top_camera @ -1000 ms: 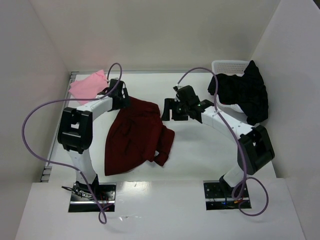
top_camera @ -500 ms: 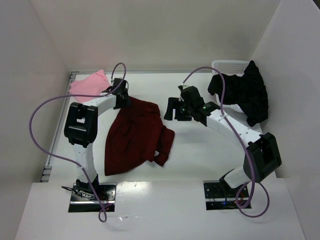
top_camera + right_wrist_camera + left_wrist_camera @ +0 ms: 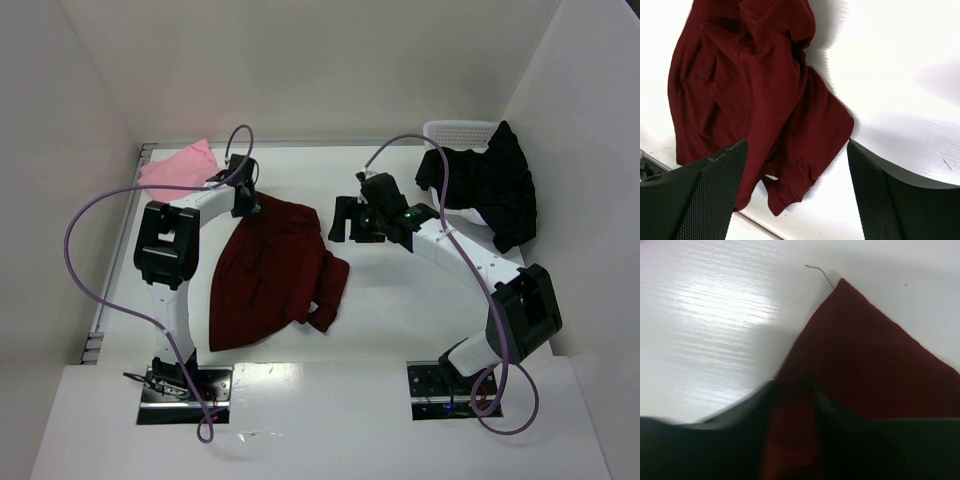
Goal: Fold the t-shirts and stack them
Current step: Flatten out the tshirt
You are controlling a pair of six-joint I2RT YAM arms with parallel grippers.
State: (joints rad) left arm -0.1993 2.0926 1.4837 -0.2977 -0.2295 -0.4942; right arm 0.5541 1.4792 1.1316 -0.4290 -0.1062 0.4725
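**A:** Left gripper?
**B:** Closing on the far corner of the maroon t-shirt, which lies crumpled on the white table, left of centre.
**A:** Right gripper?
**B:** Fingers spread wide, gripping nothing, above the table just right of that shirt.
**A:** Remainder?
**B:** Pink t-shirt, far left corner. Black t-shirt, draped over the white mesh basket, far right.

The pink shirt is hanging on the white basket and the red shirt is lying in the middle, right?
No. The black shirt hangs on the white basket; the pink shirt lies in the far left corner. The top external view shows it. The red shirt does lie in the middle.
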